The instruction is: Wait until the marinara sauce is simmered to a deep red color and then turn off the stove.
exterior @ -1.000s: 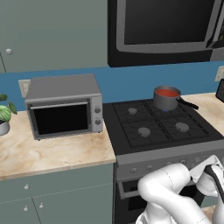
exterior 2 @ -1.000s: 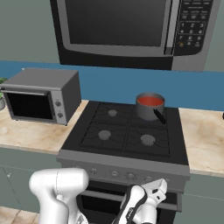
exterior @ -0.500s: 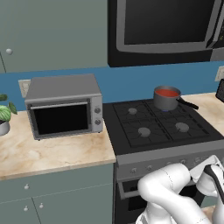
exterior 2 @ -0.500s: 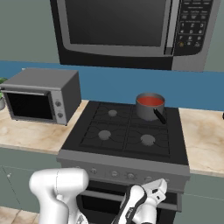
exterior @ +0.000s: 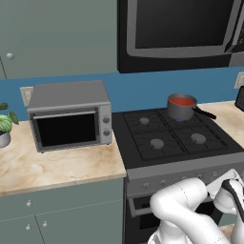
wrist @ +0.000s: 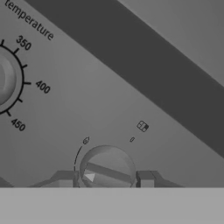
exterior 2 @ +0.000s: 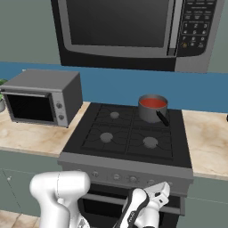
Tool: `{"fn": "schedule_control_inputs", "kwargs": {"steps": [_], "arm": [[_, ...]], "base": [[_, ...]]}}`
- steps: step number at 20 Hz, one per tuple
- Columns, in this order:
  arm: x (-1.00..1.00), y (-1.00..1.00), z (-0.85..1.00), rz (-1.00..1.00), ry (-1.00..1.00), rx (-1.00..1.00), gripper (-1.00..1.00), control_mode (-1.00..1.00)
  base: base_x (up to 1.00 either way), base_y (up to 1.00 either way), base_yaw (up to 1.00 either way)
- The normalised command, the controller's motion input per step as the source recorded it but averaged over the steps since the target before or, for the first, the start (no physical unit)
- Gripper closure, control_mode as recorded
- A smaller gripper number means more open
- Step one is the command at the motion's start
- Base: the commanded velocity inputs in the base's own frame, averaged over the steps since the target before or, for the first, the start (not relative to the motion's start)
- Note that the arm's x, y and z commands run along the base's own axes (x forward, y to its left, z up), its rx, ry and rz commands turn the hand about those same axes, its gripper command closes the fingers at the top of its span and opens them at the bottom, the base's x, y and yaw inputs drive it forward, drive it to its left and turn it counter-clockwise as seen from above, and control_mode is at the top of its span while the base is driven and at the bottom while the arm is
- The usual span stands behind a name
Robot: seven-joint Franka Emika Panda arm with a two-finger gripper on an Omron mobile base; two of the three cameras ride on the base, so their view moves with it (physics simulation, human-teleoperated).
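Cabinets point(exterior: 57, 38) in grey-green take up the upper left of the left base view, and beside them a black microwave point(exterior 2: 129, 31) hangs on the wall above the stove point(exterior 2: 133, 133), against a blue backsplash point(exterior 2: 200, 93). We see the stove as a wide black gas cooktop with four round burners under black grates, a grey front panel point(exterior 2: 124, 171) carrying a row of small knobs, and an oven door below. A marbled beige counter point(exterior: 57, 164) runs on both sides of it. On the counter to the left of the stove stands a silver toaster oven point(exterior: 70, 116) with a dark glass door, and further left a small green plant point(exterior: 5, 125) in a pot at the frame edge.

A dark grey saucepan point(exterior: 181, 110) sits on the stove's rear right burner, its black handle point(exterior 2: 162, 118) pointing toward the front right. The marinara sauce point(exterior 2: 152, 103) fills it as a smooth red disc (clearly red, with a faint orange cast in both base views).

The white arm reaches low in front of the stove, bringing the tool point(wrist: 106, 179) up against the front panel. In the hand view its two fingers point(wrist: 65, 178) stand narrow, one on each side of a round grey knob point(wrist: 107, 168), pressed against its edges, so we read it as gripping that knob. The knob's raised bar lies roughly across the gap between them. Beside it on the panel is a larger dial point(wrist: 6, 81) ringed with temperature marks.
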Motion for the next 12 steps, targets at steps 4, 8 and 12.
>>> {"fn": "schedule_control_inputs", "kwargs": {"steps": [4, 8, 12], "arm": [[0.00, 0.00, 0.00, 0.00, 0.00, 0.00, 1.00, -1.00], [0.00, 0.00, 0.00, 0.00, 0.00, 0.00, 1.00, -1.00], [0.00, 0.00, 0.00, 0.00, 0.00, 0.00, 1.00, -1.00]], "base": [[0.00, 0.00, 0.00], [0.00, 0.00, 0.00], [0.00, 0.00, 0.00]]}}
